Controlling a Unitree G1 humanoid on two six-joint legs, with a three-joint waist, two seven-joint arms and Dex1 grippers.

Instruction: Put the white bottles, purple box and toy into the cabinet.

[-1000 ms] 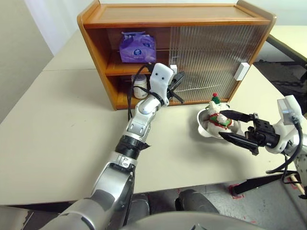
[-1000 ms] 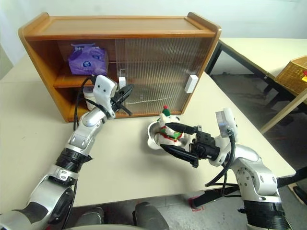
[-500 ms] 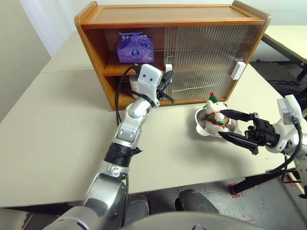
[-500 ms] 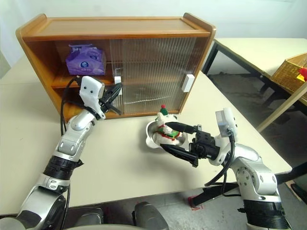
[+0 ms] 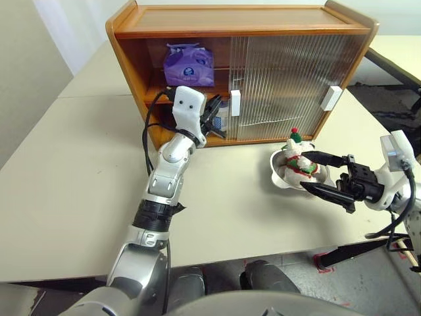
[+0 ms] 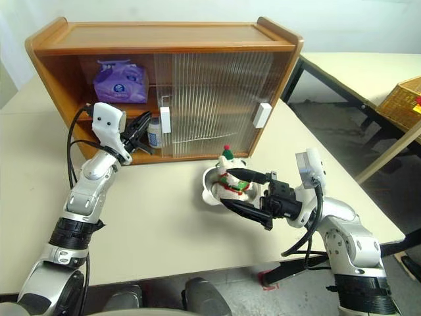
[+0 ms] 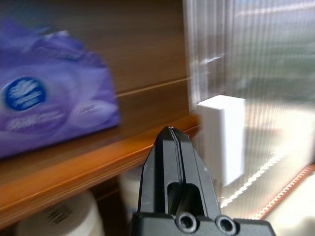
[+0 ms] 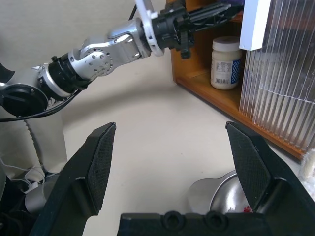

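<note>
1. Left eye view: the cabinet point(image 5: 243, 20) is standing at the far side of the table point(image 5: 79, 171), with its left bay open and two ribbed sliding doors covering the rest.
2. The purple box point(image 5: 189, 66) is sitting on the upper shelf inside the open bay.
3. One white bottle point(image 6: 154, 132) is standing on the lower shelf, just beside the edge of the left door point(image 5: 245, 92). Left wrist view: a second white bottle point(image 7: 59, 216) is sitting on the same shelf, below the purple box.
4. The toy point(image 5: 297, 158) is sitting in its silver dish point(image 5: 279, 172) on the table in front of the cabinet, well apart from the open bay.
5. The left gripper point(image 5: 212, 118) is pointing into the open bay at mid-height, close beside the white door handle point(image 5: 235, 103). Its fingers are pressing fully together and gripping nothing.
6. The right gripper point(image 5: 316, 172) is lying level over the table, pointing at the dish. Its jaws are standing wide apart, one finger above the toy and one below the dish rim, not closing on either.
</note>
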